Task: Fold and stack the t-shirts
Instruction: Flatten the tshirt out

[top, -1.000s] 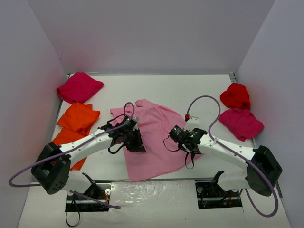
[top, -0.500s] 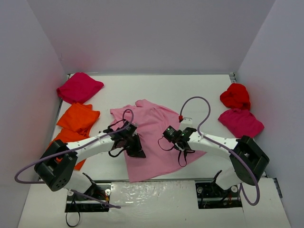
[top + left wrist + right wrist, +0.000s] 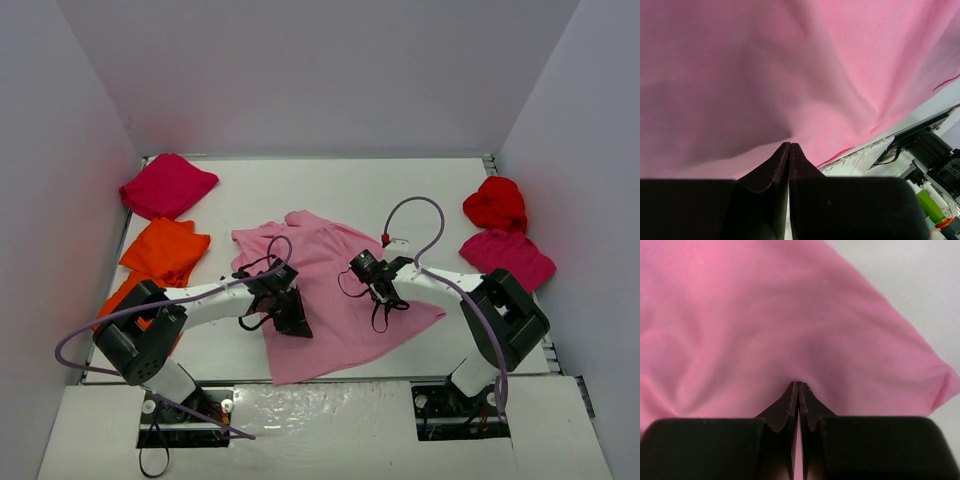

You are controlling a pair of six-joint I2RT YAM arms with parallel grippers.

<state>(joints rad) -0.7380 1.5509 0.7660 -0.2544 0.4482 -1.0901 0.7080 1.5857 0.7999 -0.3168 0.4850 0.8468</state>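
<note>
Midway across the desk [image 3: 420, 195], the pink t-shirt [image 3: 325, 255] lies rumpled; your left claw [image 3: 790, 146] and right claw [image 3: 798, 385] are both over its cloth, pressed together. It looks light and limp, so grip hems or corners

A pink shirt [image 3: 765, 315] fills most of the frame, its cloth rumpled in soft folds that run in toward the lower middle. There the right gripper [image 3: 798, 386] has its two dark fingers [image 3: 782, 410] pressed together, over the cloth. The shirt's edge slants down to a corner at the right, with bare white table [image 3: 920, 290] in the upper right
</note>
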